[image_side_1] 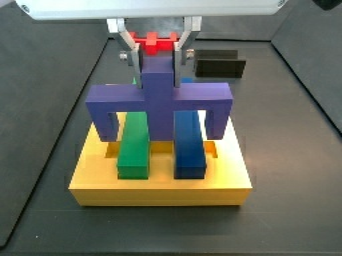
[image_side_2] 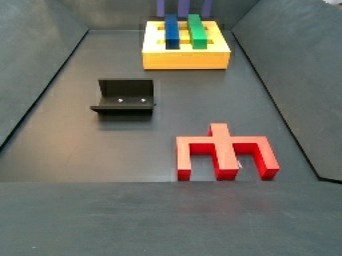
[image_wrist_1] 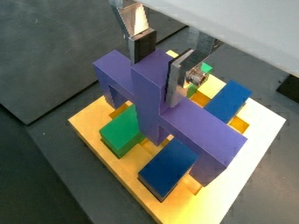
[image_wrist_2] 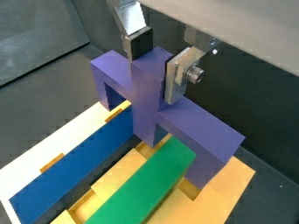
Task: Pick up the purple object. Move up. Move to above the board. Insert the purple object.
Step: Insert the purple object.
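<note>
The purple object (image_side_1: 160,98) is a bridge-shaped piece, and my gripper (image_side_1: 159,62) is shut on its raised central ridge. Both wrist views show the silver fingers (image_wrist_1: 184,77) pressed against the ridge's two sides, with the gripper (image_wrist_1: 162,68) (image_wrist_2: 158,66) directly over the piece (image_wrist_1: 176,109) (image_wrist_2: 146,87). It straddles the yellow board (image_side_1: 160,185), its legs hanging on either side of the green bar (image_side_1: 132,145) and blue bar (image_side_1: 189,145). I cannot tell whether the legs touch the board. In a side view only the leg ends (image_side_2: 162,7) show over the board (image_side_2: 187,60).
The dark fixture (image_side_2: 123,97) stands mid-floor, left of centre, and shows behind the gripper as a black block (image_side_1: 221,66). A red notched block (image_side_2: 227,152) lies flat on the floor, far from the board. Dark walls ring the floor.
</note>
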